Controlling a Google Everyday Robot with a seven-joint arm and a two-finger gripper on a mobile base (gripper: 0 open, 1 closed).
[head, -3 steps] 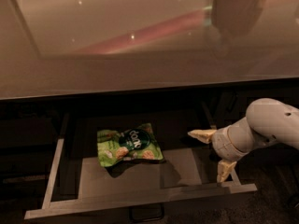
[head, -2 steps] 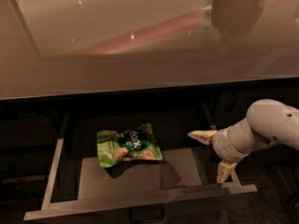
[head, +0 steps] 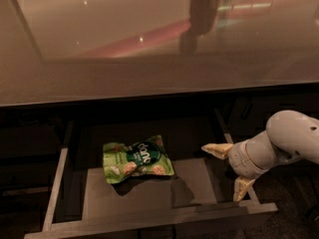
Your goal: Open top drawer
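Observation:
The top drawer stands pulled out below the countertop, its grey floor showing and its long front running along the bottom of the view. A green snack bag lies on the drawer floor, left of centre. My gripper is at the drawer's right side, over the right rail, open, with one cream fingertip pointing left and the other pointing down. Nothing sits between the fingers. The white arm reaches in from the right edge.
A glossy beige countertop spans the upper half of the view and overhangs the drawer's back. Dark cabinet fronts lie to the left and right of the drawer opening.
The drawer has shifted slightly. The gripper and the drawer keep almost the same places.

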